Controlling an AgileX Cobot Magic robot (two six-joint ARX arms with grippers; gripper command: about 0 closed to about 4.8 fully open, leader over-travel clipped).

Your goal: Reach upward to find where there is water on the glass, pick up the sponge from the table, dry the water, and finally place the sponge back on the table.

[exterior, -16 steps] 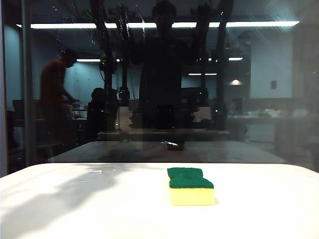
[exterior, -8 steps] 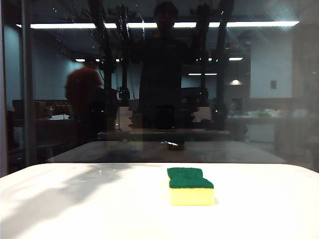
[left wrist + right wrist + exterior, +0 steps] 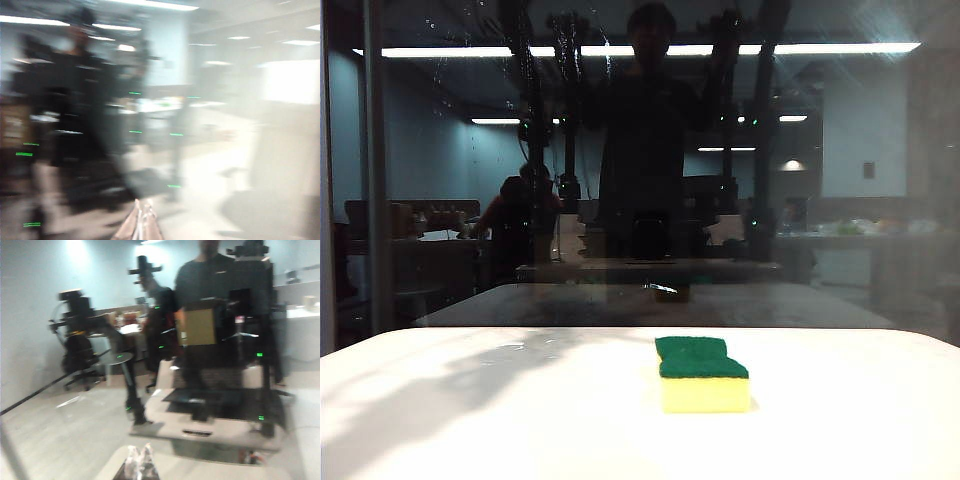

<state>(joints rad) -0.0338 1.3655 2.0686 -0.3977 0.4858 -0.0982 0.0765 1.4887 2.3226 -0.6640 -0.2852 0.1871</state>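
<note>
Behind the glass [image 3: 880, 150], a shift since a second ago: red-shirted figure [image 3: 510, 215] gone from far left toward the middle, now low beside the dark stand. Nothing else displaced; sponge [image 3: 703, 373] exactly as before.

On the table [image 3: 470, 420], lying flat, green scouring layer up, yellow foam facing the camera, slightly right of centre, untouched by either pincer. Neither arm itself visible in the exterior view, only dark mirrored shapes in the pane.

High on the glass, upper left: water [image 3: 510, 70] as thin pale trickles and scattered droplets beneath the bright ceiling strip.

Left wrist view heavily blurred. Left gripper [image 3: 140, 220] at the frame edge, the two pale tips pressed together, closed on nothing, pointed at the pane with only smeared reflections ahead of it.

Right gripper [image 3: 140, 459] likewise at the edge of its view, translucent fingertips [image 3: 147, 456] side by side and apparently together, nothing between them, facing the glass and the mirrored rig and person. Sponge out of both wrist views, well away from both pincers.
</note>
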